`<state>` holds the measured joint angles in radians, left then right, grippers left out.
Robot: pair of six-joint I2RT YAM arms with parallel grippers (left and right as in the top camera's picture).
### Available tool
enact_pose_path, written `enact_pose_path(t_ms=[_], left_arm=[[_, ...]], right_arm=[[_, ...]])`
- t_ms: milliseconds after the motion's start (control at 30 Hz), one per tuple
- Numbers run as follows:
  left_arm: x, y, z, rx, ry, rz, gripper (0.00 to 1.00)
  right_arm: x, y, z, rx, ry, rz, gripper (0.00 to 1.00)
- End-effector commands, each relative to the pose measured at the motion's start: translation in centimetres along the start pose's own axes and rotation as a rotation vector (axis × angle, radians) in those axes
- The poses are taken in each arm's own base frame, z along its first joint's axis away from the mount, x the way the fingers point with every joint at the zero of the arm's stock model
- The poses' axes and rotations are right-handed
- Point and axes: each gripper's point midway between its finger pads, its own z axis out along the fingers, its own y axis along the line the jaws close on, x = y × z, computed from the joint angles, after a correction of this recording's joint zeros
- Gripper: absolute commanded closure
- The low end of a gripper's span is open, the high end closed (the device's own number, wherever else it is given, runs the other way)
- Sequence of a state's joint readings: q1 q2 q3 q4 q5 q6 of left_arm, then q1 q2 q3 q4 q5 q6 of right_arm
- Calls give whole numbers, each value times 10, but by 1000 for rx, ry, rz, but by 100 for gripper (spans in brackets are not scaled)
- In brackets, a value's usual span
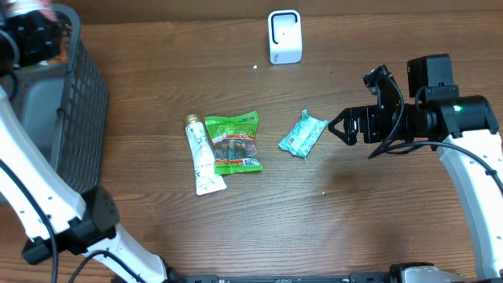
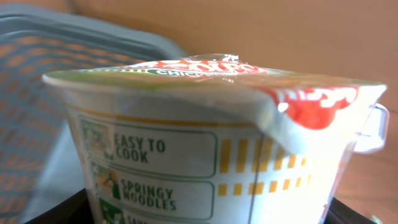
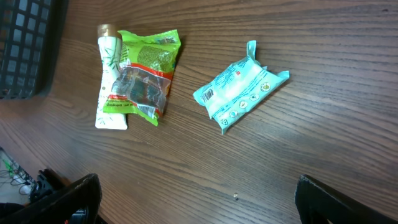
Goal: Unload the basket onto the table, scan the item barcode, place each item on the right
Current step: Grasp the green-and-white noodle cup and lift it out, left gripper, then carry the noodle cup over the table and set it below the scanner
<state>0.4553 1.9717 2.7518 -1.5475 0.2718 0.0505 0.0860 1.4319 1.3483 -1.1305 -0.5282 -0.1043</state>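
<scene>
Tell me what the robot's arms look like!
The left arm and right arm are smooth white tubes joined by chunky black joints. Thin black cables loop alongside. The jaws are black too, and a little green light glows on the right arm.

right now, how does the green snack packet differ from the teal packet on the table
The green snack packet looks larger than the teal packet. The green snack packet touches the white tube; the teal packet lies apart, alone. Seen from overhead, the green snack packet lies nearly straight, the teal packet diagonal. Both lie flat on the wooden table, unheld.
</scene>
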Motion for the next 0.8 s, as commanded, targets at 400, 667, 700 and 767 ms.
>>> enact_pose_path(t_ms=[400,667,700,767], left_arm=[[128,-241,48,447,445,381,21],[248,-320,86,527,793,517,17],[260,-327,90,538,826,528,17],[284,-337,103,542,879,552,17]], right_arm=[[1,7,-3,-18,14,7,0],[0,6,-3,-14,11,5,0],[0,6,-3,-14,11,5,0],[0,6,-3,-14,11,5,0]])
